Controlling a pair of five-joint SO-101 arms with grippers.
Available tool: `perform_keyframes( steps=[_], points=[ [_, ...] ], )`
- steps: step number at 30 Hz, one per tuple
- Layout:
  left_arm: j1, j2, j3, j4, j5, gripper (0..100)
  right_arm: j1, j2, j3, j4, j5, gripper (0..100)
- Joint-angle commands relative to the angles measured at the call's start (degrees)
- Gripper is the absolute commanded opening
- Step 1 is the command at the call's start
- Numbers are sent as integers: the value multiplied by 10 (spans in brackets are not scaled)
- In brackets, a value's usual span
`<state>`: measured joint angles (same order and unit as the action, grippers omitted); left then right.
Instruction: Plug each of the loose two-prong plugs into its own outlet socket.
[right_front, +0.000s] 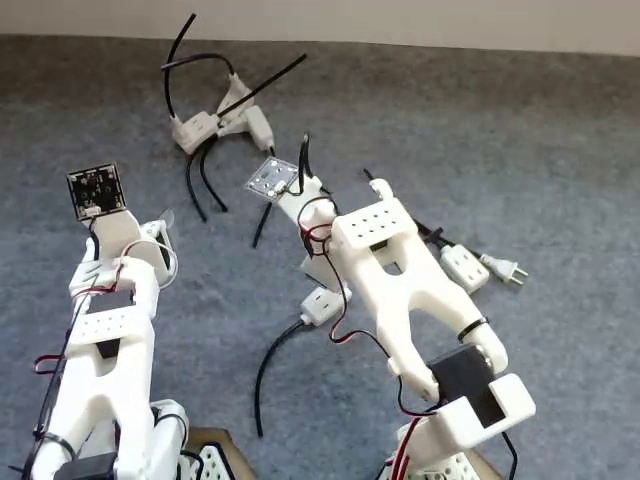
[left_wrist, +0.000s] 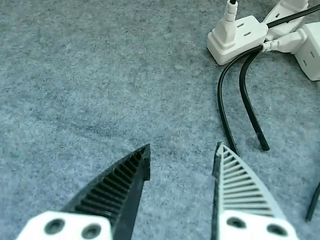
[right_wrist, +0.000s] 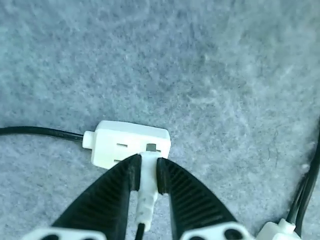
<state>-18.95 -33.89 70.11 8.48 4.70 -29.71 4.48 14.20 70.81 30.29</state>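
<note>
A white plug (right_wrist: 147, 182) was held pinched between the ribbed black fingers (right_wrist: 112, 192) of the right gripper (right_wrist: 147, 162), which was closed tightly on the plug's narrow body. The plug's front end was pressed against the slotted face of a white, blocky outlet socket (right_wrist: 120, 145), just ahead of the fingertips. A bit of metal was seen at the joint, but how far the prongs were seated could not be told. A black cord (right_wrist: 40, 132) was attached to the socket's far end.

The left gripper (left_wrist: 182, 152) was spread wide and held nothing, one finger black (left_wrist: 120, 185) and the other pale (left_wrist: 240, 185), both ridged. It was poised over the grey, felt-like table cover (right_front: 500, 120). Well beyond it lay a cluster of white sockets (left_wrist: 235, 37) with plugs seated and glossy black leads (left_wrist: 222, 100). Beside the right arm, another socket (right_front: 463, 268) and a loose two-prong plug (right_front: 499, 265) lay almost touching.
</note>
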Motion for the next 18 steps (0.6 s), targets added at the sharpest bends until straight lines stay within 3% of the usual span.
perform_keyframes(
  steps=[1, 11, 18],
  points=[
    [-3, -8, -2, -14, 7, 213, 10, 15, 0, -7, 10, 8],
    [-1, -8, -2, -16, 7, 213, 9, 18, -114, 104, 9, 8],
    [-2, -8, -2, -16, 7, 213, 8, 18, -109, 100, -14, 8]
  ],
)
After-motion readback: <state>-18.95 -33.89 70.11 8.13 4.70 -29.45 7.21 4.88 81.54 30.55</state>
